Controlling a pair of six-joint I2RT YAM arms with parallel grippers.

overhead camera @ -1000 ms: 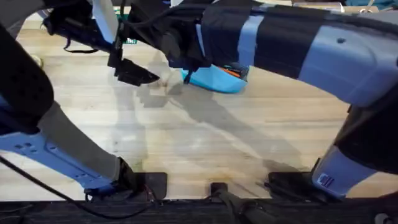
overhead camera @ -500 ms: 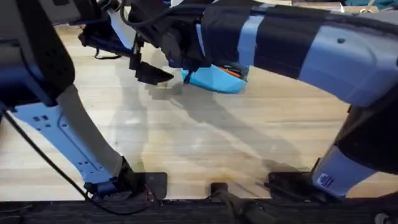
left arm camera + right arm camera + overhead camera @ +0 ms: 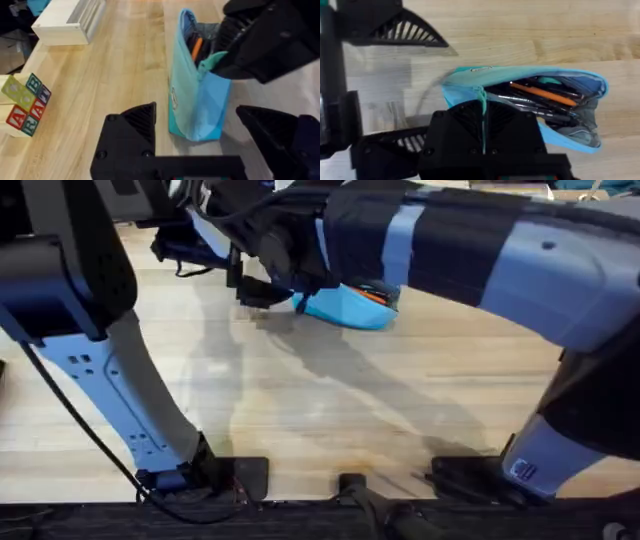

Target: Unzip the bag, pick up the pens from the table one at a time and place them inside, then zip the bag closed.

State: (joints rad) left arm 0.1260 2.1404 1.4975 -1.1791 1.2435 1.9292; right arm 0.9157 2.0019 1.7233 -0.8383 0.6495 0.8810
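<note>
Since both pens (image 3: pixel 540 97) already lie inside the open pencil pouch (image 3: pixel 345 307), the zip-closing step looks to be in hand. The pouch sits on the far middle of the wood surface (image 3: pixel 330 410). The right tool (image 3: pixel 482 120) is clamped on the pouch's zipper end; the left tool (image 3: pixel 200 135) gapes wide by that same end. Next move probably needs the left bracing the fabric. Alphabet blocks (image 3: pixel 25 102) read A, R, B.
</note>
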